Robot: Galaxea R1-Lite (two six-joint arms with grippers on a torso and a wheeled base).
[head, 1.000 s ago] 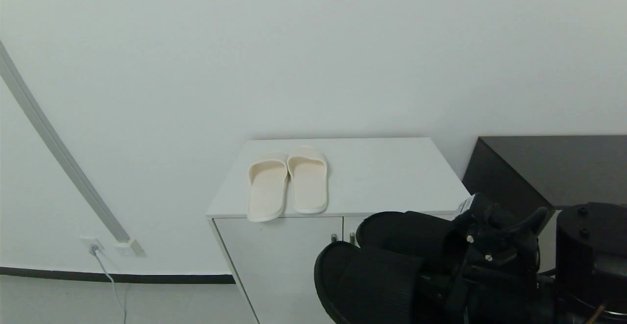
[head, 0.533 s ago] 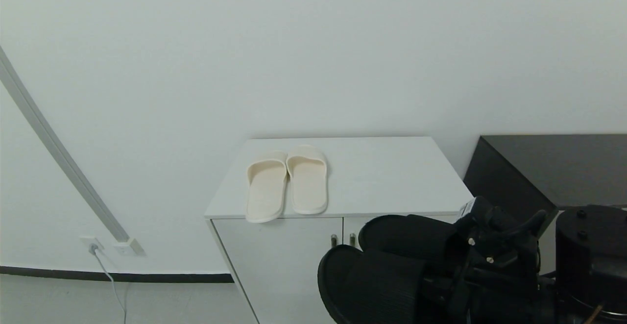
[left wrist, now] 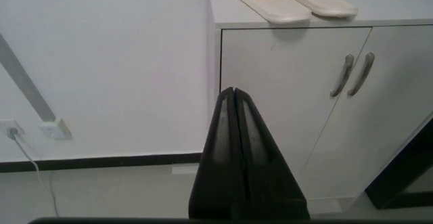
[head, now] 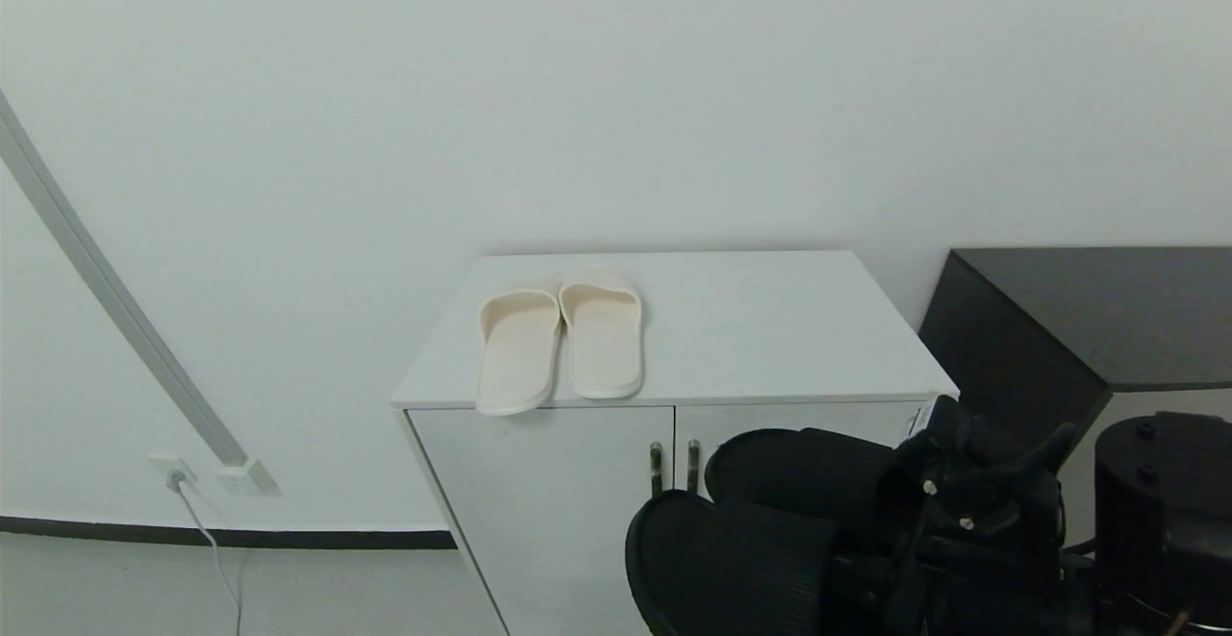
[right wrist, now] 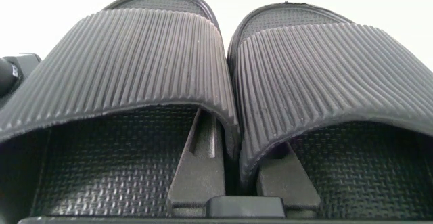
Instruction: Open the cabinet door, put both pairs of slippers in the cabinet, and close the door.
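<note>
Black slippers are held out in front of the cabinet, below its top, toes toward the doors. My right hand pinches the pair together, one finger inside each slipper with their inner sides caught between. The cream slippers lie side by side on the cabinet's top surface, left of its middle, one heel just over the front edge. Over the last second the whole head view has shifted: more of the door fronts and both handles now show, so the camera moved, not the cabinet. Both doors are shut, so opening likely comes first, and that falls to my left hand, which hangs low before the left door with fingers pressed together on nothing. Around it: a plain white wall, a socket with a cable, a grey strip slanting up the wall, and dark furniture right of the cabinet.
</note>
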